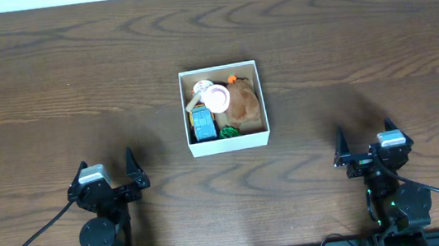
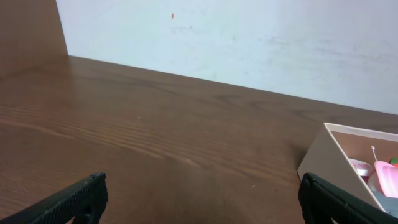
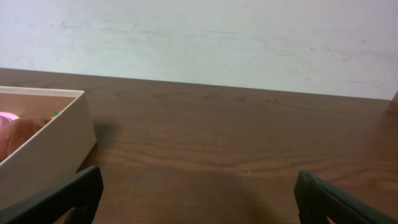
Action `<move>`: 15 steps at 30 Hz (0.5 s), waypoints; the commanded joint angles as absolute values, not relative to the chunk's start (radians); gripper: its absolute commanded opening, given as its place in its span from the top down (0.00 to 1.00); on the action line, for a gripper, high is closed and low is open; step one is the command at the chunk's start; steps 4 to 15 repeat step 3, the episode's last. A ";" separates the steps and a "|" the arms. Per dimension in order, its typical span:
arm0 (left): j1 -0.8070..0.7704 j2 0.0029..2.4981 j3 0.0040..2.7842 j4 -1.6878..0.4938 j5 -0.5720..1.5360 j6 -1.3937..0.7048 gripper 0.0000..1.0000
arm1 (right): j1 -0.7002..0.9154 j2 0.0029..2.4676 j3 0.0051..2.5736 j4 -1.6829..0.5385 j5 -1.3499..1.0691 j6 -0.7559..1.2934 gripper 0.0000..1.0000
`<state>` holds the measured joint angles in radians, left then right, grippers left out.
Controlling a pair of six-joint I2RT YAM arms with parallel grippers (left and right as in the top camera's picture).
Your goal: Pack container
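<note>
The container (image 1: 230, 144) is a square white box with a brown inside, at the table's middle. It holds several small toys: a brown plush (image 1: 244, 104), a pink-white round piece (image 1: 217, 99), a blue block (image 1: 203, 125) and a green bit (image 1: 229, 130). My left gripper (image 1: 108, 179) is open and empty near the front left, apart from the box. My right gripper (image 1: 366, 149) is open and empty near the front right. The box corner shows in the left wrist view (image 2: 323, 155) and in the right wrist view (image 3: 56, 146).
The dark wooden table (image 1: 49, 84) runs wide on all sides of the box. A pale wall (image 2: 249, 37) stands behind the table's far edge. Cables trail from both grippers toward the front edge.
</note>
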<state>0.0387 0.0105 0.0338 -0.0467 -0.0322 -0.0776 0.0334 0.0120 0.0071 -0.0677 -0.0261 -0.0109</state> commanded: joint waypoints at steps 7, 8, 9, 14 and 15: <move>0.045 0.005 0.005 -0.070 -0.029 -0.068 0.02 | 0.026 0.007 0.006 -0.073 -0.019 -0.001 0.01; 0.045 0.005 0.005 -0.070 -0.029 -0.068 0.02 | 0.026 0.007 0.006 -0.073 -0.019 -0.001 0.01; 0.045 0.005 0.005 -0.070 -0.029 -0.068 0.02 | 0.026 0.007 0.006 -0.073 -0.019 -0.001 0.01; 0.045 0.005 0.005 -0.070 -0.029 -0.068 0.02 | 0.026 0.007 0.006 -0.073 -0.019 -0.001 0.01; 0.045 0.005 0.005 -0.070 -0.029 -0.068 0.02 | 0.026 0.007 0.006 -0.073 -0.019 -0.001 0.01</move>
